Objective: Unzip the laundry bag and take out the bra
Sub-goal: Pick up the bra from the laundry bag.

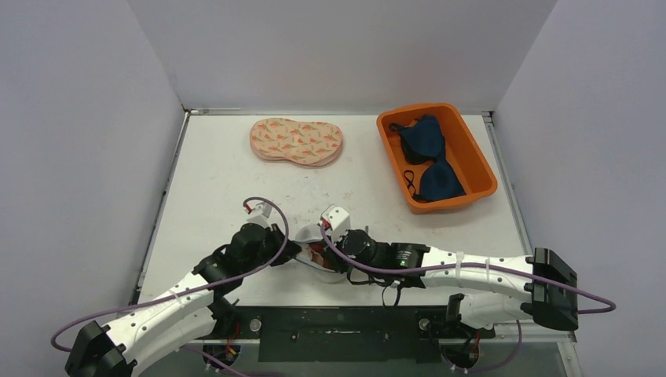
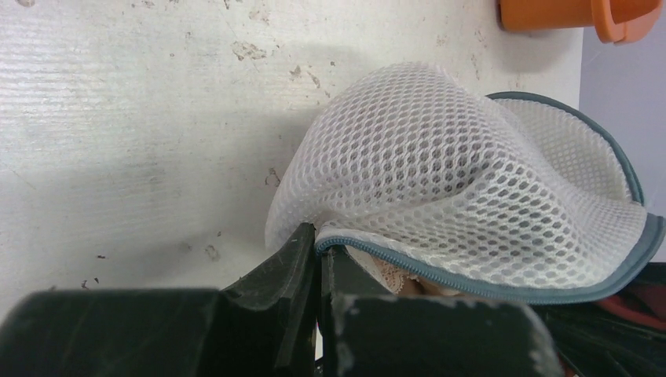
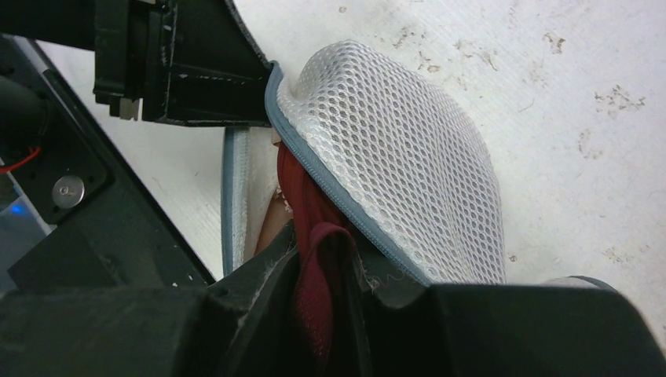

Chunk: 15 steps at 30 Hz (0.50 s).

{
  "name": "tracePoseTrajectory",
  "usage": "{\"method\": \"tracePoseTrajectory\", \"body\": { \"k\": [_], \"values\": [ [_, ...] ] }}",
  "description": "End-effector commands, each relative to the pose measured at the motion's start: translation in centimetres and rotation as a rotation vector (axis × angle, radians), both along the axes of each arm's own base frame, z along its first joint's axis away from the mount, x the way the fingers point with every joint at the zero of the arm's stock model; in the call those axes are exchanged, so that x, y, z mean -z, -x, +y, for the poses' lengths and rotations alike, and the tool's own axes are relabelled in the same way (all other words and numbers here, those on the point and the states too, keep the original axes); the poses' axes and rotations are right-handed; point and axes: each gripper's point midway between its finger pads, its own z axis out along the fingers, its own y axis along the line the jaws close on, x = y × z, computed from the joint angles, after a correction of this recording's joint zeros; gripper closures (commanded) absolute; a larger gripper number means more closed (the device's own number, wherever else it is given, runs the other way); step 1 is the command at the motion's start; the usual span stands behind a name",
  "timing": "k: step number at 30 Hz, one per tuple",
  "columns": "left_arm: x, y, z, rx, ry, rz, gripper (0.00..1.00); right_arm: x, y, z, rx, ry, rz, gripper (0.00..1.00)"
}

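Note:
The laundry bag (image 1: pixel 314 253) is white mesh with a grey-blue zipper edge and lies near the table's front, between my two grippers. Its top flap (image 2: pixel 440 165) is lifted and the mouth gapes. My left gripper (image 2: pixel 318 239) is shut on the zipper rim at the flap's corner. Dark red bra (image 3: pixel 310 212) fabric comes out of the opening under the flap (image 3: pixel 408 173). My right gripper (image 3: pixel 322 251) is shut on that red cloth at the bag's mouth. A bit of pale lace (image 2: pixel 393 276) shows inside the bag. In the top view the grippers (image 1: pixel 297 250) (image 1: pixel 326 251) nearly meet over the bag.
An orange bin (image 1: pixel 471 149) at the back right holds dark blue bras (image 1: pixel 428 153). A peach patterned bag (image 1: pixel 297 141) lies at the back centre. Grey walls close the table's left, right and rear sides.

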Motion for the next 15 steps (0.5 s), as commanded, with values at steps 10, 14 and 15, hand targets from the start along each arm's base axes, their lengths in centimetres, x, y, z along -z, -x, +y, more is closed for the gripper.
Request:
{"method": "tracePoseTrajectory", "body": {
  "k": [10,14,15],
  "values": [
    [-1.7,-2.1,-0.2,-0.049,-0.008,-0.055,1.0,-2.0,0.9,0.4,-0.154,-0.271,0.094,0.95],
    [-3.1,-3.2,-0.1,-0.079,0.018,-0.075,1.0,-0.5,2.4,0.3,-0.263,-0.235,0.125,0.95],
    [-3.7,-3.6,-0.2,-0.08,0.028,-0.083,1.0,0.1,2.7,0.4,-0.285,-0.207,0.139,0.95]
  ]
}}
